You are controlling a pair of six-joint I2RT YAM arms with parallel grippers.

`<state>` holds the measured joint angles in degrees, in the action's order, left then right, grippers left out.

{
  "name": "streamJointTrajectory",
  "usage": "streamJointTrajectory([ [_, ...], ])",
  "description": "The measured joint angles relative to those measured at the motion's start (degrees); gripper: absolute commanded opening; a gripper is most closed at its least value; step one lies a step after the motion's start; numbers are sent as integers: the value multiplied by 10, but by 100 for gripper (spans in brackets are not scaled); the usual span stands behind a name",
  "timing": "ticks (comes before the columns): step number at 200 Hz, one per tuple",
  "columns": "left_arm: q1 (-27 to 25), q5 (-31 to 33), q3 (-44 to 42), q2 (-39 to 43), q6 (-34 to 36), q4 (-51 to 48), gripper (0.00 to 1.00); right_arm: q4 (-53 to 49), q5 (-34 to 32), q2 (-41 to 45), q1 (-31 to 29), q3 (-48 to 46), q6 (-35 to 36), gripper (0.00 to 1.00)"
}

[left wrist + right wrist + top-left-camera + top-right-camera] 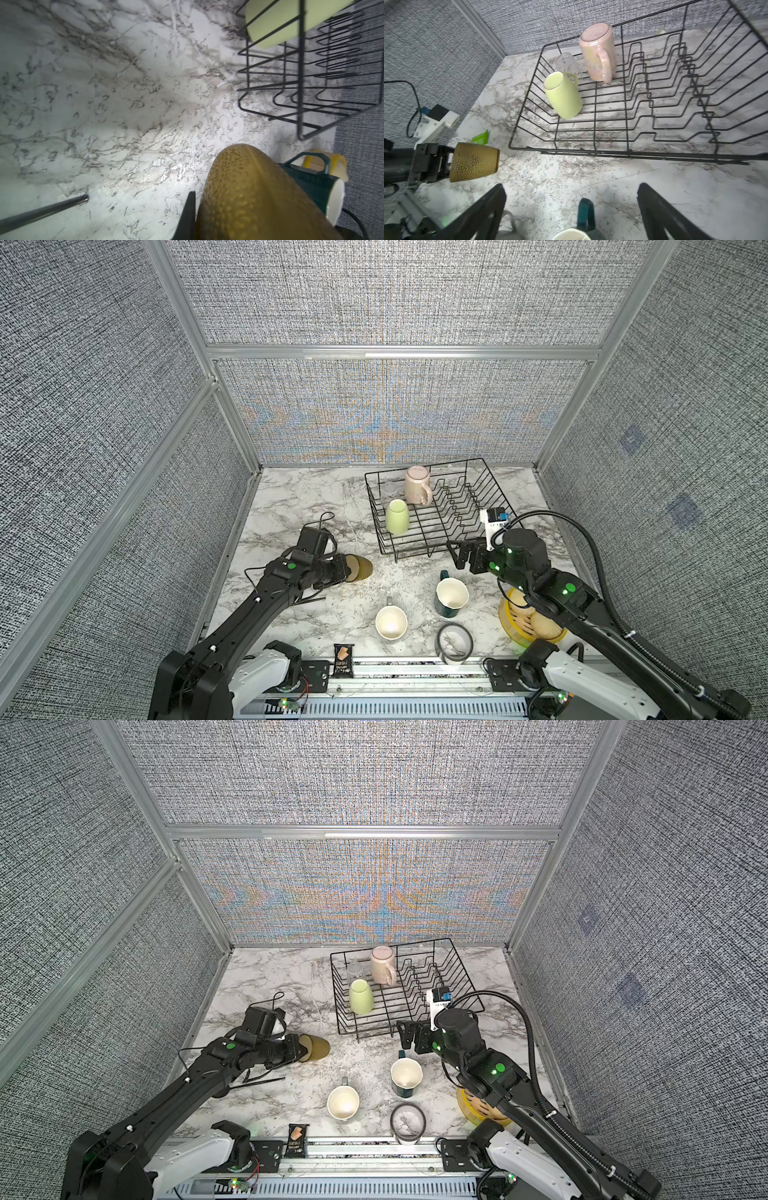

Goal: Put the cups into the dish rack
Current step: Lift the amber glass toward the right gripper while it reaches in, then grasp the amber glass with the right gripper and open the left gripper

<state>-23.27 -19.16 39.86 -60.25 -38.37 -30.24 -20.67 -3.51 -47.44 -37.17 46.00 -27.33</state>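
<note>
Amber tumbler (362,568), tipped sideways, sits clamped in the left pincer (348,567)

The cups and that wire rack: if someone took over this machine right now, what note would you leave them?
Left gripper: shut on the amber tumbler, which is held on its side low near the table, left of the rack.
Right gripper: open and empty, over the handle of the teal mug.
Done: pink mug, green mug and clear glass are in the rack's left part, upside down.
Left: the tumbler, plus the teal mug and grey mug, both upright on the table in front of the rack.
</note>
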Motion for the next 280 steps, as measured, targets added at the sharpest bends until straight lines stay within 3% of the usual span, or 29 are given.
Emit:
streamJointTrajectory([
  [68,0,-92,7,28,-12,69,0,63,178,-42,0,5,-120,99],
  [115,0,-189,-10,30,-73,191,0,138,275,-74,0,-3,-207,99],
  [161,-1,-243,-22,38,-147,304,0,287,349,-131,0,-47,-310,99],
  [235,-28,-274,-42,5,-218,420,0,605,446,-260,-7,-73,-493,99],
  [280,-37,-280,-37,-14,-231,448,0,706,469,-298,-19,-69,-538,87],
])
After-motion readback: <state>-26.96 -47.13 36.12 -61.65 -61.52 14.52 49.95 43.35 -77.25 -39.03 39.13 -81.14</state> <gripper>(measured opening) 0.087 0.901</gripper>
